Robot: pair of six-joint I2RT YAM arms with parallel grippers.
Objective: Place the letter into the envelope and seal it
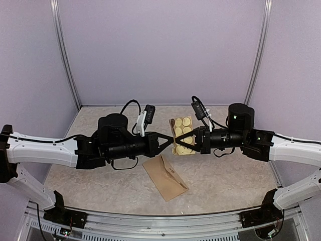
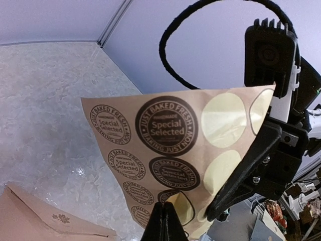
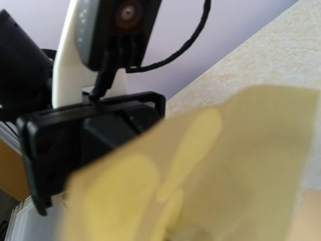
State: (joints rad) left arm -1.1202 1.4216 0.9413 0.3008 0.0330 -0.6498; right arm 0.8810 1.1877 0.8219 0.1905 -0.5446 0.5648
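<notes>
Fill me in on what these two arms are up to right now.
Both arms hold a sticker sheet in the air between them. The right end effector is clamped on the sheet. The left end effector is shut on it close by, apparently pinching one round sticker. The brown envelope lies flat on the table below, toward the front. No letter is in sight.

A brown kraft envelope (image 1: pixel 164 176) is lying flat on the pale tabletop (image 1: pixel 225 175), angled diagonally near the middle, with a small leaf motif showing on its face.
</notes>
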